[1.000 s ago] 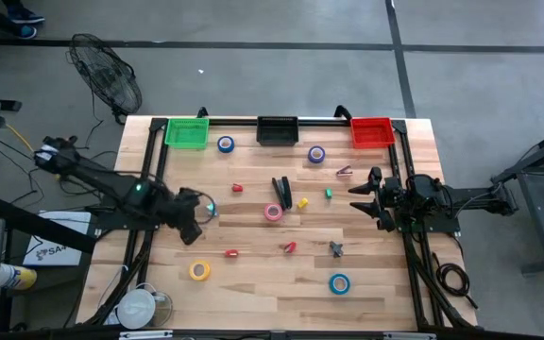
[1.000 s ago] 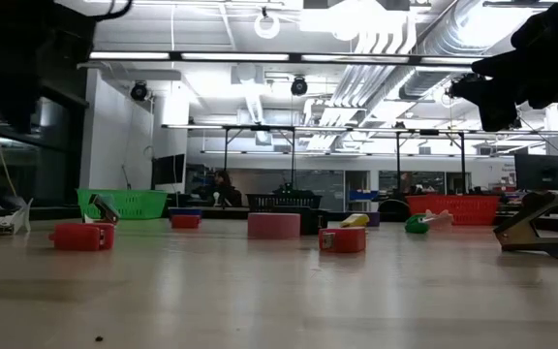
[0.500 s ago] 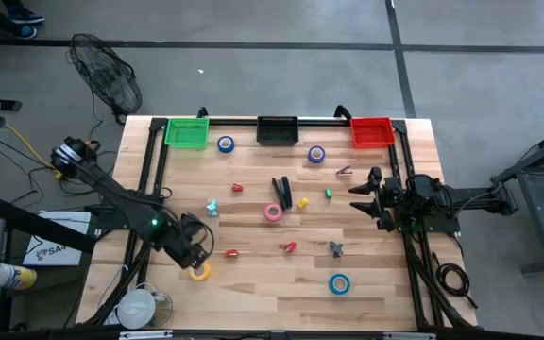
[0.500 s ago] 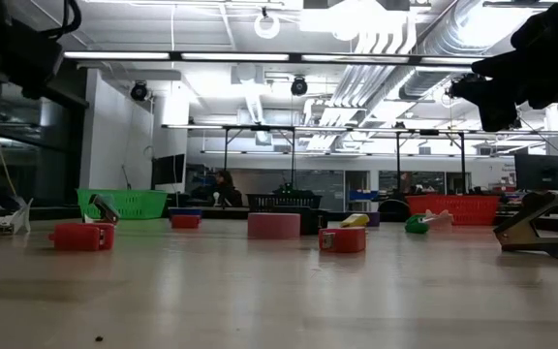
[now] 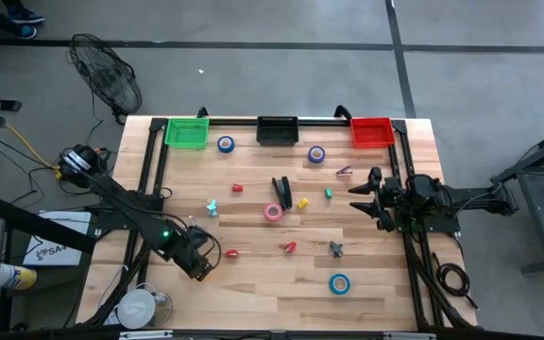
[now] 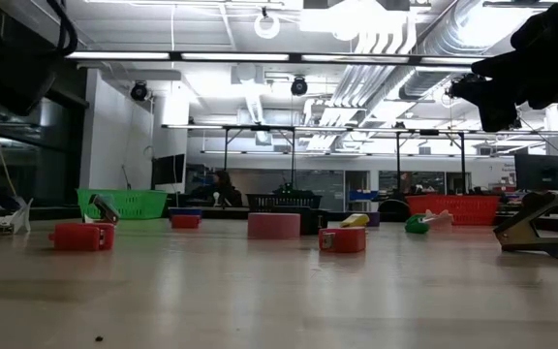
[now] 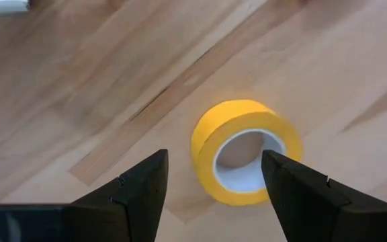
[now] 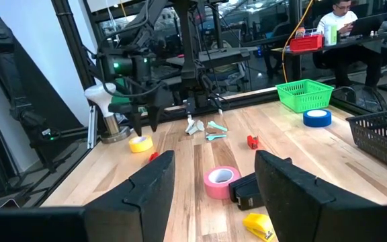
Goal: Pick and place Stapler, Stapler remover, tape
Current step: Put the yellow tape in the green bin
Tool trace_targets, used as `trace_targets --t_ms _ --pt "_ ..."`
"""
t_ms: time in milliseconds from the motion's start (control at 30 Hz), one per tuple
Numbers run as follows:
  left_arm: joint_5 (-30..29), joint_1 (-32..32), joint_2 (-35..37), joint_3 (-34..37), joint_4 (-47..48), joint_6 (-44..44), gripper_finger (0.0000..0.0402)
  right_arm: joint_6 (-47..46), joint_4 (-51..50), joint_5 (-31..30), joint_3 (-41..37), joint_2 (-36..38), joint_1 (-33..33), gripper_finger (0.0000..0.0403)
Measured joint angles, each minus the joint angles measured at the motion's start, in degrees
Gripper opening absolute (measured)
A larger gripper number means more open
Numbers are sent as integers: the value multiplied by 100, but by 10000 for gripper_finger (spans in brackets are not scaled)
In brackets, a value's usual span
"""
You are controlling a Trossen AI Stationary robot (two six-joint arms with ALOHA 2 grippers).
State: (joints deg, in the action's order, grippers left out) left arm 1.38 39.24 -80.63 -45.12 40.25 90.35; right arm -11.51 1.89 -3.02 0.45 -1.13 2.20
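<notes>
A yellow tape roll [image 7: 247, 161] lies flat on the wooden table near its near left corner. My left gripper [image 7: 213, 195] hangs just above it, pointing down, open, with one finger beside it, the other over part of it and touching nothing; in the high view my left gripper [image 5: 199, 264] covers the roll. Blue [image 5: 226, 144], purple [image 5: 316, 154], pink [image 5: 273, 212] and teal [image 5: 339, 283] rolls lie flat elsewhere. The black stapler [image 5: 281, 192] lies mid-table. A dark stapler remover [image 5: 336, 248] lies right of centre. My right gripper [image 5: 361, 198] waits at the right edge, open and level.
Green [image 5: 187, 132], black [image 5: 277, 129] and red [image 5: 370, 131] baskets line the far edge. Small red pieces [image 5: 231, 253], a yellow one [image 5: 302, 202], a green one [image 5: 329, 194] and a pale teal remover [image 5: 212, 206] are scattered mid-table.
My left gripper has swung toward the table's near edge and come down, tipping steeper and rolling, until it stands over the yellow roll. The roll has stayed where it was.
</notes>
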Motion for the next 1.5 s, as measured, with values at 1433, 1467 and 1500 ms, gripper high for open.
trace_targets --t_ms 1433,1467,1500 --pt "-192 206 -299 131 -446 -330 92 0 9 -1 2 0 0 197" --pt "-194 206 -299 133 -446 -328 92 0 9 0 1 0 0 197" --pt "-196 204 -299 133 -446 -328 92 0 9 -1 0 0 0 197"
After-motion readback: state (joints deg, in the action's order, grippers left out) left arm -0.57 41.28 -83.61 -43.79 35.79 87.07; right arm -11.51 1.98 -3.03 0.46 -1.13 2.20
